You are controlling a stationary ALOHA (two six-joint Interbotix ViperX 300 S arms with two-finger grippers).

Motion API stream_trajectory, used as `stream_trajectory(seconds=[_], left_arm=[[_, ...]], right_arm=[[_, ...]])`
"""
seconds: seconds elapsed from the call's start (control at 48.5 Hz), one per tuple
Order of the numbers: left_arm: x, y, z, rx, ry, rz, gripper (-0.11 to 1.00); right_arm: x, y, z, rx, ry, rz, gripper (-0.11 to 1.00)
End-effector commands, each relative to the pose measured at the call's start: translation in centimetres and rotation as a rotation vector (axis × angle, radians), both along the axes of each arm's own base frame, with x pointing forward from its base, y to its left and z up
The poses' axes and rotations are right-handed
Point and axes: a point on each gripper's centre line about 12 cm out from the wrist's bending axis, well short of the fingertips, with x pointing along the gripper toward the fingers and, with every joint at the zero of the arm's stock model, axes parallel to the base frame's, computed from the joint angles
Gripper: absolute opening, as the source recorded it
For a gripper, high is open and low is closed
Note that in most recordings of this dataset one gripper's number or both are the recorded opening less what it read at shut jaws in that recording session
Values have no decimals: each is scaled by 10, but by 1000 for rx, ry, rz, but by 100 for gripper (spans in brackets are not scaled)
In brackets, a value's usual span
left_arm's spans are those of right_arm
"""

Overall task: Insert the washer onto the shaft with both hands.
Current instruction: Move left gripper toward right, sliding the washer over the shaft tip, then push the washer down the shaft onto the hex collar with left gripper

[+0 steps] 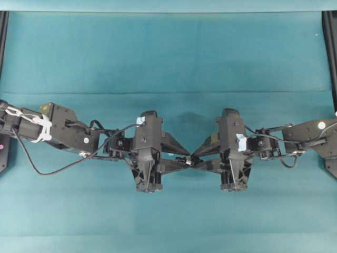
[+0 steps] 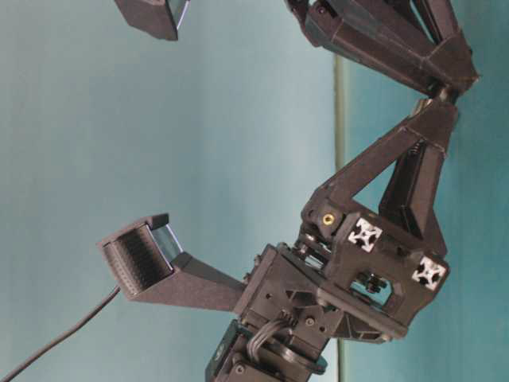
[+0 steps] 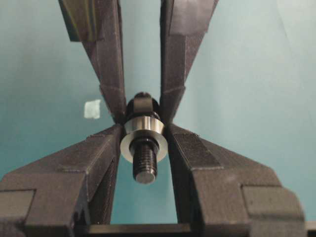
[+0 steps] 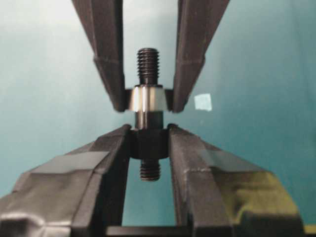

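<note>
The washer (image 3: 143, 139) already sits over the shaft's (image 4: 148, 106) thread, mid-air above the desk's centre. The left tool (image 3: 143, 129) pinches the washer; the right tool (image 4: 148, 143) clamps the shaft's hex body. Next: likely slide the washer fully home, then release. A tape scrap (image 4: 203, 102) lies near the centre of the teal desk (image 1: 168, 58).

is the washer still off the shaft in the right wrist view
No, the washer already sits around the shaft, whose threaded end pokes out past it between the left gripper fingers.
</note>
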Motion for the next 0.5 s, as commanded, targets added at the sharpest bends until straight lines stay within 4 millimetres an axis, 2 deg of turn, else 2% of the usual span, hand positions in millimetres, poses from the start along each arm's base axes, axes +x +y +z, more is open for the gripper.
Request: stream_trajectory(seconds=[0.0,0.475], left_arm=[[5,0,9,-3,-32,-1,36],[15,-1,11,-3,-47,0,36]], right_arm=[[7,2,9,9,-39,-2,0],[9,1,4,8,-25,-3,0]])
